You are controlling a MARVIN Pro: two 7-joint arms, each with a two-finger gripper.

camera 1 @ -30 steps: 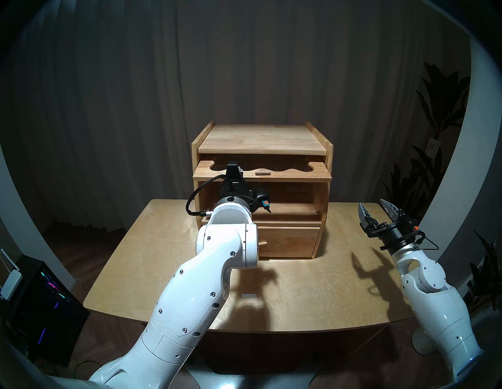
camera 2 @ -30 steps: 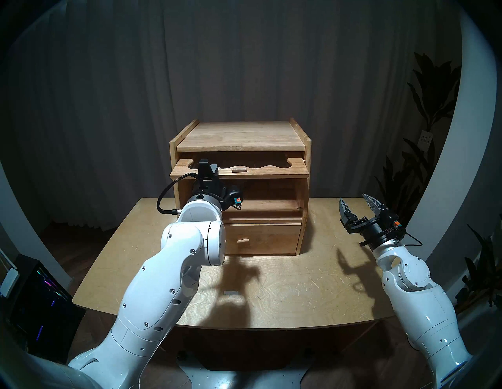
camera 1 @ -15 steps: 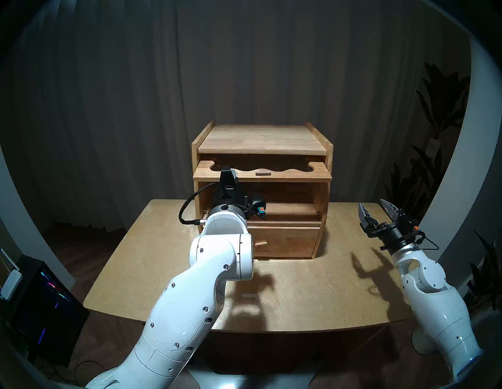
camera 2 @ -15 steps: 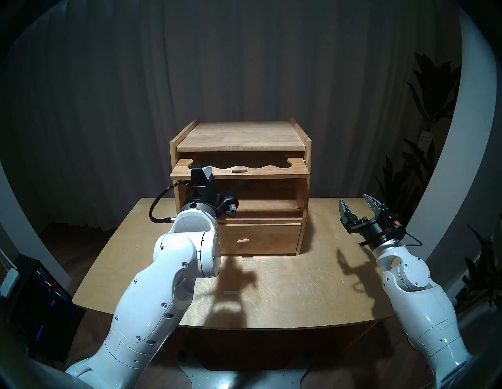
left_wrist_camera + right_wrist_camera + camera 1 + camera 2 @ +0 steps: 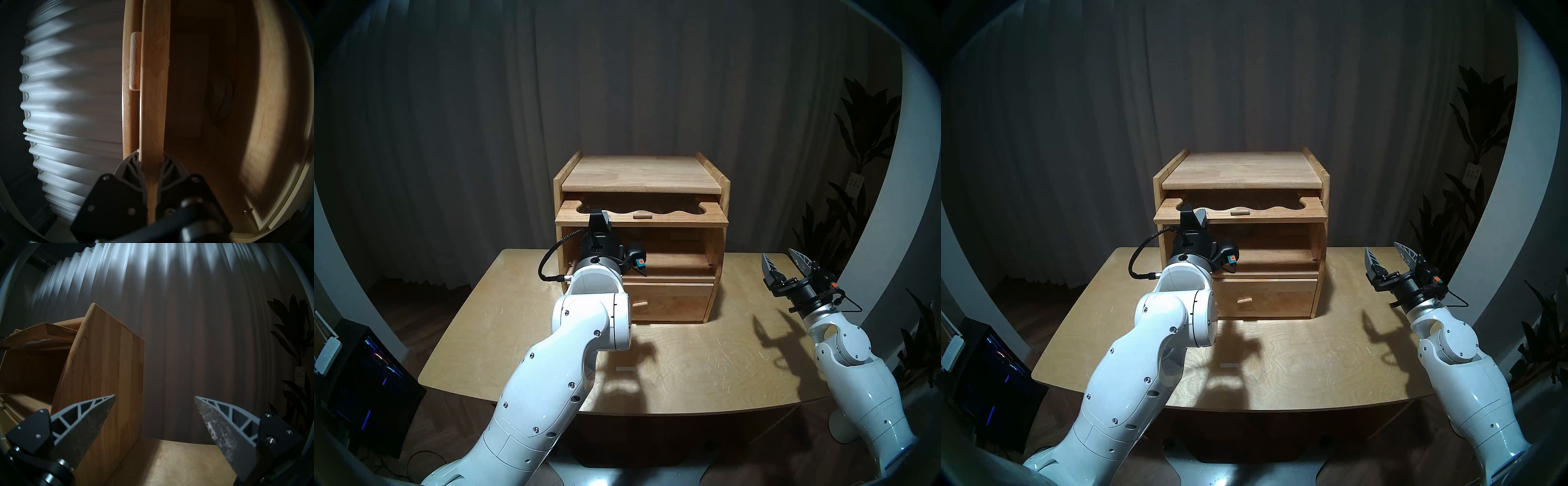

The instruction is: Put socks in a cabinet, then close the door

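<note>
My left fingers (image 5: 141,176) clamp the door (image 5: 641,219) edge left of its peg; the panel lies flat, raised above the open cabinet (image 5: 717,237); right gripper (image 5: 787,263) idle, fingers apart. The socks look like a dim bundle inside (image 5: 220,101).

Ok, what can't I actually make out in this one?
1. Socks: not seen in either head view, where the left arm covers the cabinet's left part.
2. Dim rounded shape inside, left wrist view: too dark to name.
3. Left gripper fingertips: hidden by its own body in head views; the wrist view shows them clamping the door.
4. Drawer front: partly covered by the arm, head left view.
</note>
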